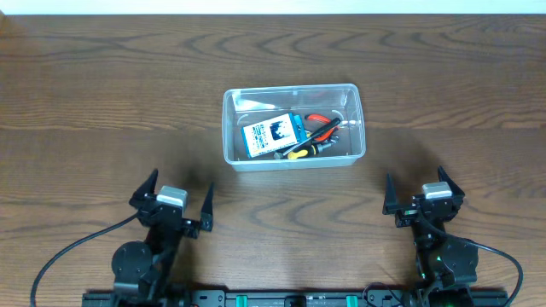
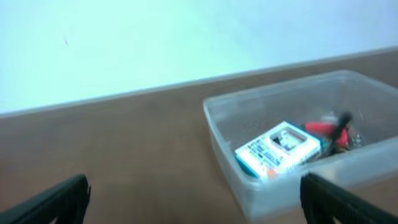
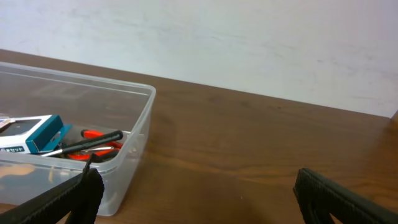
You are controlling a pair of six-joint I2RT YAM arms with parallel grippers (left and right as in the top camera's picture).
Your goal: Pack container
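The clear plastic container (image 1: 232, 128) stands at the middle of the table. Inside it lie a small blue-white box (image 1: 273, 134), red-handled pliers (image 1: 322, 121) and a screwdriver with a yellow and black handle (image 1: 300, 152). The container also shows in the left wrist view (image 2: 225, 149) and in the right wrist view (image 3: 134, 143). My left gripper (image 1: 177, 198) is open and empty near the front edge, left of the container. My right gripper (image 1: 420, 194) is open and empty near the front edge, right of the container.
The dark wooden table (image 1: 102, 94) runs to a white wall at the back (image 3: 249, 37). Black cables (image 1: 68, 247) trail from both arm bases at the front edge.
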